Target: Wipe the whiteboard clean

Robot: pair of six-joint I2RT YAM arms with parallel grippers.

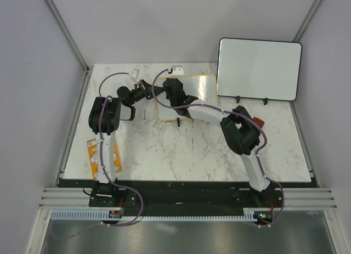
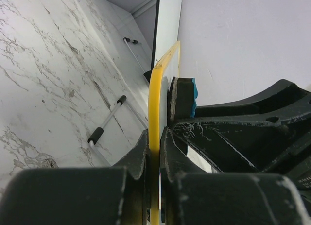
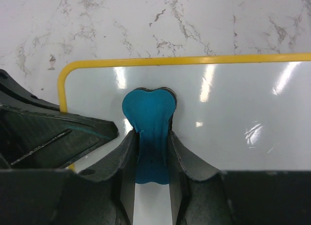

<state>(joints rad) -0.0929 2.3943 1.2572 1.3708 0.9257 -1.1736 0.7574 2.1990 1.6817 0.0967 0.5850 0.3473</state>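
Pinching the whiteboard (image 1: 205,89) by its yellow frame, the left gripper (image 2: 155,137) has its jaws clamped on the edge, toward the marble table's (image 1: 164,150) back middle. The right gripper's (image 3: 153,137) jaws squeeze a blue eraser (image 3: 148,108) against the board's surface.

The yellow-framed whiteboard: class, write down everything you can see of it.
The whiteboard is a small rectangle with rounded corners, a glossy white face and a thin yellow frame. It is held over the marble table, in front of a larger black-framed board. No writing shows on its visible part. The left hand clamps its edge, and the right hand presses a blue eraser against its face.
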